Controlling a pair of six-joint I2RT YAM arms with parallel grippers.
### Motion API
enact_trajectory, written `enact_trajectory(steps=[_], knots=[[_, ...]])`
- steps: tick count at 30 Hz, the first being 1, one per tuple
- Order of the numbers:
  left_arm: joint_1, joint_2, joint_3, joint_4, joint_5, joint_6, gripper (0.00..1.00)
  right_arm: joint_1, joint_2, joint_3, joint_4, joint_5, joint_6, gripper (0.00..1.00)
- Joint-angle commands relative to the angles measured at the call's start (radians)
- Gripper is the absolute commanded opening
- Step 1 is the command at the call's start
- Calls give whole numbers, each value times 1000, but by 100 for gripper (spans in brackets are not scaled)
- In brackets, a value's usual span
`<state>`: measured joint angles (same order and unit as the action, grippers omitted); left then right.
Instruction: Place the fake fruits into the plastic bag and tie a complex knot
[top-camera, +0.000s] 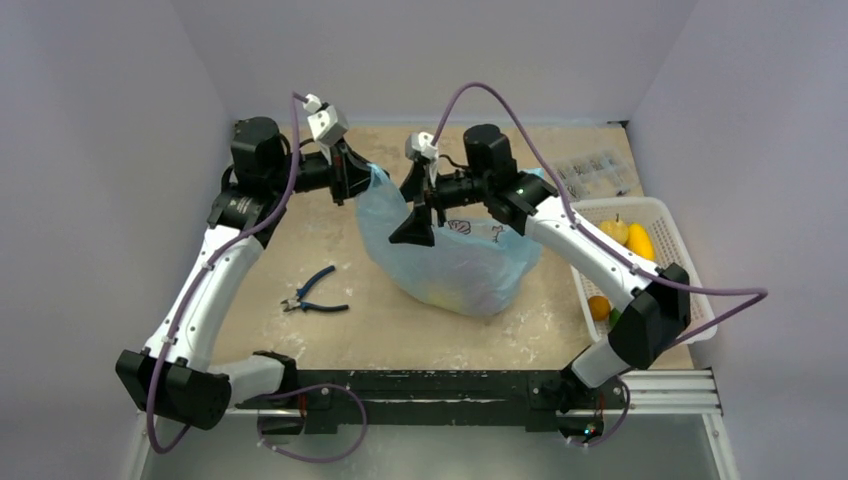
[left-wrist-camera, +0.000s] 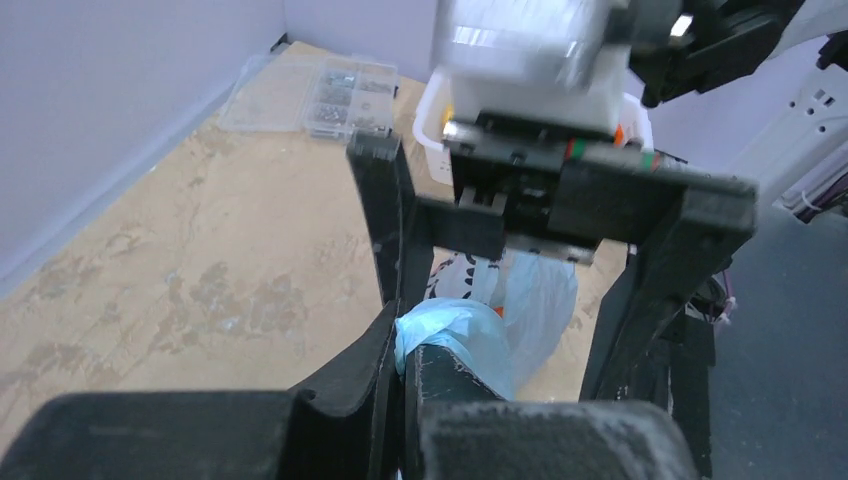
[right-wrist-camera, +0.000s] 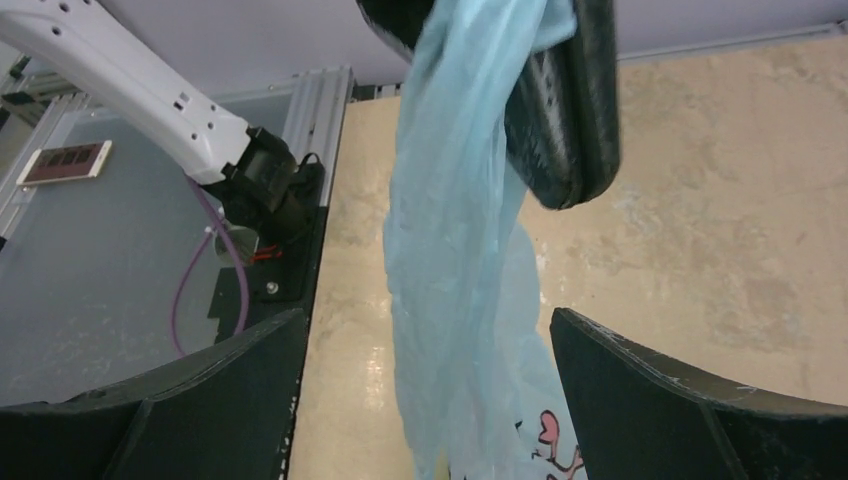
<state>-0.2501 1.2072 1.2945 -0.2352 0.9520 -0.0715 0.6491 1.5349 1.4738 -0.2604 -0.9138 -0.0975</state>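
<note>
Overhead view of two white-and-black robot arms meeting over a thin, crinkly light-blue plastic bag (top-camera: 460, 265) that sits near the middle of a beige, scuffed table (top-camera: 330, 340).

The left gripper (top-camera: 358, 180) is clenched on the bag's twisted handle strip (right-wrist-camera: 450, 200) and holds it up above the bag's body. The right gripper (right-wrist-camera: 428, 330) is spread wide. In its wrist view the strip hangs down between its two fingers, and neither finger can be seen touching it.

The bag bulges, and a yellowish tint shows through its lower part. That suggests something is already inside, though its contents cannot be made out.

At the right edge of the table stands a white slotted plastic basket (top-camera: 668, 215). It holds small glossy fake fruits (top-camera: 640, 242): two yellow ones, an orange one and what looks like a green one (partly hidden by the right arm).

Blue-handled pliers (top-camera: 312, 293) lie on the table to the left of the bag, apart from it.

Judging by this, the filling is at best partly done, since fruits remain in the basket. No knot is visible. One handle is gathered and held, so the tying itself seems only about to begin.
</note>
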Motion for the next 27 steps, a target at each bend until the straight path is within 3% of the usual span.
enact_trajectory(steps=[1,3,5,6,7,9,11,12,19,21,22,25,27], knots=[[-12,-34,6,81,58,81,0,21,6,-79,114,39,-68,88],[-11,-37,10,71,57,119,0,21,8,-119,89,45,-115,69],[-11,-36,29,42,47,165,0,20,1,-164,71,36,-146,39],[-9,-25,76,-23,32,237,8,20,-16,-205,63,32,-152,9],[-8,-10,130,-106,35,293,16,21,-20,-218,58,25,-154,0],[0,40,284,-353,74,407,43,20,-29,-232,57,7,-149,0],[40,77,425,-552,154,455,81,19,-38,-239,55,9,-154,0],[60,74,437,-608,195,455,90,19,-41,-237,54,9,-157,0],[229,-159,127,-551,232,350,100,18,-41,-187,-13,-12,-218,0],[238,-172,32,-599,274,445,100,18,-46,-174,-26,-11,-231,0],[227,-186,-37,-559,285,474,100,18,-47,-168,-32,-12,-234,0],[139,-231,-248,-191,165,337,99,19,-47,-156,-44,-18,-240,0],[46,-212,-284,-66,104,318,99,20,-46,-154,-52,-17,-249,0]])
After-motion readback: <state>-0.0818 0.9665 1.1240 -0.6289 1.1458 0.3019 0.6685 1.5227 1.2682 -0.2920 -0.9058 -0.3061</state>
